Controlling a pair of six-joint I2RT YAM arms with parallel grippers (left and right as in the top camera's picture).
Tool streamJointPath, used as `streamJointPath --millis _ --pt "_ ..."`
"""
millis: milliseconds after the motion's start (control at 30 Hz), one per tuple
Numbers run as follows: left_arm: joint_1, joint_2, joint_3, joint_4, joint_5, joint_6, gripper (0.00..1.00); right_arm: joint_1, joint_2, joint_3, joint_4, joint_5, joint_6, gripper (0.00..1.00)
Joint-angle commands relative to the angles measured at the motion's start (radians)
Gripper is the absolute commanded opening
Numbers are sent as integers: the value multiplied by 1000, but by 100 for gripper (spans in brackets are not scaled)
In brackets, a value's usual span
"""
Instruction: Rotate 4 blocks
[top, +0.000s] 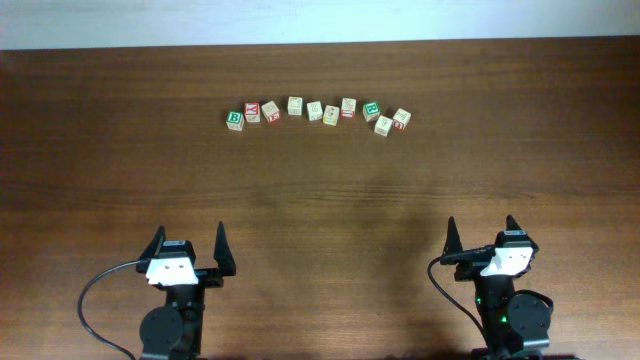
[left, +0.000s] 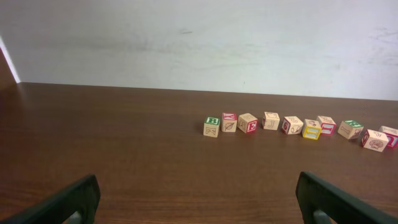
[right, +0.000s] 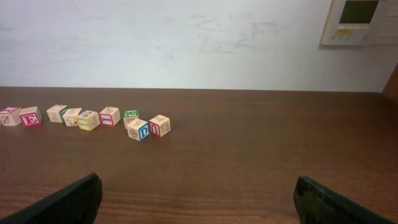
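Where the blocks lie: pale blocks (top: 295, 105) sit in a loose, slightly arched row of ten lettered cubes on the far half of the bench (top: 320, 210), about midway between left and right.
Row neighbours: a green-faced cube (top: 235, 118) ends the row on the left, with a red-topped cube (top: 253, 112) just beside it; a second green cube (top: 371, 110) sits near the right end.
Spacing: cubes lie close together; which ones touch cannot be told.
Left claw (top: 190, 232): jaws spread wide, gripping nothing, near left, well apart from the row.
Right claw (top: 481, 224): jaws spread wide, gripping nothing, near right, well apart from the row.
Backdrop: white wall (left: 199, 37) beyond the far edge; a wall panel (right: 360, 22) at far right.
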Motion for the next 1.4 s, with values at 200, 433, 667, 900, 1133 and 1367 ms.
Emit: streamJointPath --millis 200,433,667,900,1133,1367 --pt "6 -11 -12 1 14 19 99 -7 -5 -9 -1 12 2 98" --pt "6 -11 -12 1 14 19 99 -7 -5 -9 -1 12 1 98" --pt "6 -11 -12 1 14 19 99 -7 -5 -9 0 13 1 98" --pt "6 -9 -12 -2 63 19 99 -7 -5 -9 68 -31 35 98" --pt "6 244 290 -92 138 26 99 -7 6 107 158 -174 35 98" --pt "6 1043 1127 -520 235 118 99 -7 444 545 70 -189 35 98"
